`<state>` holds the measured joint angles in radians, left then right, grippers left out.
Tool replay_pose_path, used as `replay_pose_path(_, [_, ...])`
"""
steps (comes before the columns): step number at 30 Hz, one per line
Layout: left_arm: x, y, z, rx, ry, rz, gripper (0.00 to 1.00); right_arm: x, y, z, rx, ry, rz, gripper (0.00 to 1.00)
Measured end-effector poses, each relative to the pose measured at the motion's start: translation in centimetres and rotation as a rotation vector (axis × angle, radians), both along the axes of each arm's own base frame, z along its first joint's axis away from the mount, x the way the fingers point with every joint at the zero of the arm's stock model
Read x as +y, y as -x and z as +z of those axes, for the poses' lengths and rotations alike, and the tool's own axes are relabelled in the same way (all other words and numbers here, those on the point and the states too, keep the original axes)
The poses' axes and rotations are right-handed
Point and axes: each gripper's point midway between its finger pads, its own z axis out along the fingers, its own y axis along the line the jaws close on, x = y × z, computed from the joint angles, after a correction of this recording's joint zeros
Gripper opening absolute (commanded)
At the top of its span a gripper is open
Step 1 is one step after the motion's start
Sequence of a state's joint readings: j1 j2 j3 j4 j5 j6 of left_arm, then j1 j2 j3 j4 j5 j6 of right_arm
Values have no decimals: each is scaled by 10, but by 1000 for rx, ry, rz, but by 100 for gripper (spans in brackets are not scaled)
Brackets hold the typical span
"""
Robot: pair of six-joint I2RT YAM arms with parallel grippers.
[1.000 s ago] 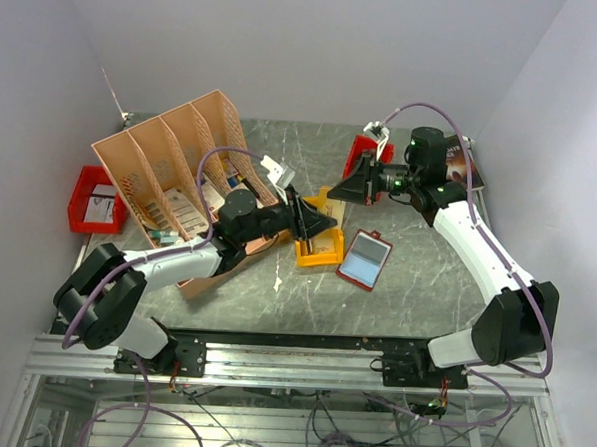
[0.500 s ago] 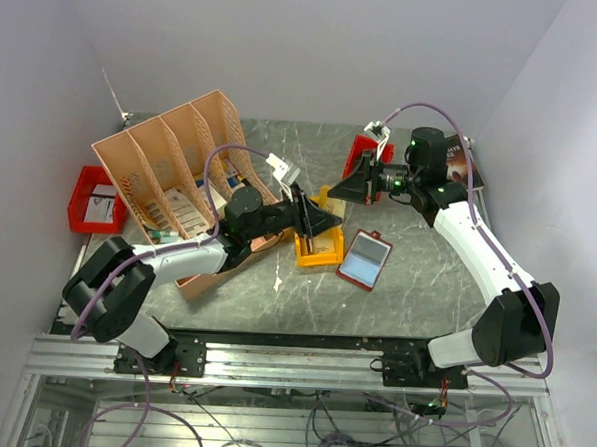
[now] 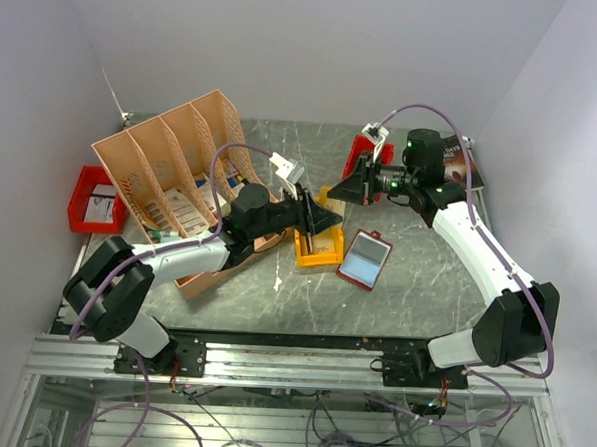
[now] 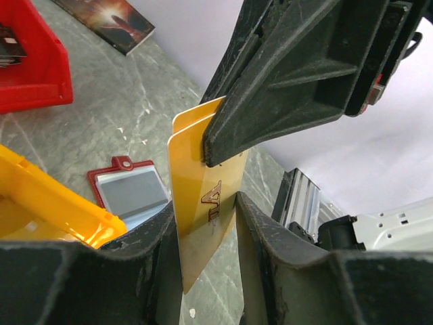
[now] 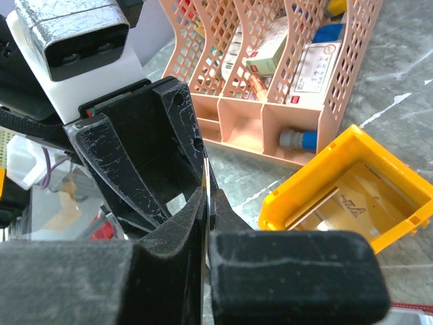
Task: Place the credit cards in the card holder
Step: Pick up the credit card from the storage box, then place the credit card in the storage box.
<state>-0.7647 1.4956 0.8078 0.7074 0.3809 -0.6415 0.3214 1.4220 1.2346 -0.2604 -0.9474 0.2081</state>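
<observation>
The left claw (image 4: pixel 204 227) is closing around the upright orange-yellow card (image 4: pixel 196 183), not yet gripping it. The right claw (image 5: pixel 207 200) pinches its top, likely regripping. The card holder (image 3: pixel 365 259) lies open on the desk (image 3: pixel 415 290), just right.

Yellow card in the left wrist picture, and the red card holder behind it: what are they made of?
The yellow card looks like thin, stiff plastic: smooth, slightly shiny, with lettering stamped on it. The card holder seems red leather or fake leather, I cannot tell which, with a clear glossy plastic pocket and a small snap.
</observation>
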Motion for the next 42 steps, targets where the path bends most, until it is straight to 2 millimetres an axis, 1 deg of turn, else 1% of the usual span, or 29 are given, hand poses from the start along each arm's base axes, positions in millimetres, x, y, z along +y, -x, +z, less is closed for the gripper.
replay_pose_path(3, [2,-1,-1,2,-14,17,32,0,-1,-1,-9,12,-8,0])
replay_pose_path(4, [2,-1,0,3,-15,20,27,0,-2,-1,-13,14,-8,0])
replay_pose_path(6, [3,-1,0,5,-18,23,13,0,-2,-1,-20,17,-6,0])
replay_pose_path(7, [3,-1,0,7,-19,24,8,0,-2,-1,-22,18,-6,0])
replay_pose_path(9, [3,-1,-1,7,-19,24,7,0,-2,-1,-24,19,-4,0])
replay_pose_path(10, [3,-1,0,7,-18,24,7,0,-1,-1,-25,18,-3,5])
replay_pose_path(11, [3,-1,0,6,-18,23,7,0,-1,-1,-25,18,-1,19])
replay_pose_path(12, [3,-1,0,4,-16,22,7,0,-1,0,-25,15,4,35])
replay_pose_path(13, [2,0,1,2,-14,20,7,0,0,0,-23,11,6,45])
replay_pose_path(15, [1,1,7,-16,4,9,7,-3,-1,3,-10,-5,4,57])
replay_pose_path(17, [1,6,15,-46,35,-10,7,-8,-2,5,13,-34,4,60])
replay_pose_path(20, [3,15,22,-61,74,-42,7,-22,-6,7,49,-101,4,60])
replay_pose_path(22, [4,20,23,-64,92,-62,7,-27,-2,5,86,-138,18,47])
replay_pose_path(24, [5,24,20,-54,100,-76,7,-26,3,4,108,-159,38,45])
replay_pose_path(25, [5,25,19,-49,100,-78,7,-25,7,3,119,-172,49,45])
replay_pose_path(27, [7,25,16,-34,100,-76,7,-24,11,3,132,-182,61,53])
replay_pose_path(29, [9,24,15,-27,108,-70,7,-24,12,5,136,-191,69,56])
replay_pose_path(30, [10,23,16,-26,115,-68,7,-24,13,7,131,-196,77,57])
replay_pose_path(32, [14,21,17,-21,134,-61,7,-24,14,11,121,-205,92,57])
replay_pose_path(35, [16,20,19,-17,152,-61,7,-23,18,15,106,-216,122,54])
replay_pose_path(38, [15,21,23,-18,175,-76,7,-20,23,13,100,-219,150,43])
replay_pose_path(40, [14,22,23,-15,186,-87,7,-19,26,12,98,-219,166,38])
replay_pose_path(42, [13,23,23,-12,193,-100,7,-18,28,13,95,-219,176,35])
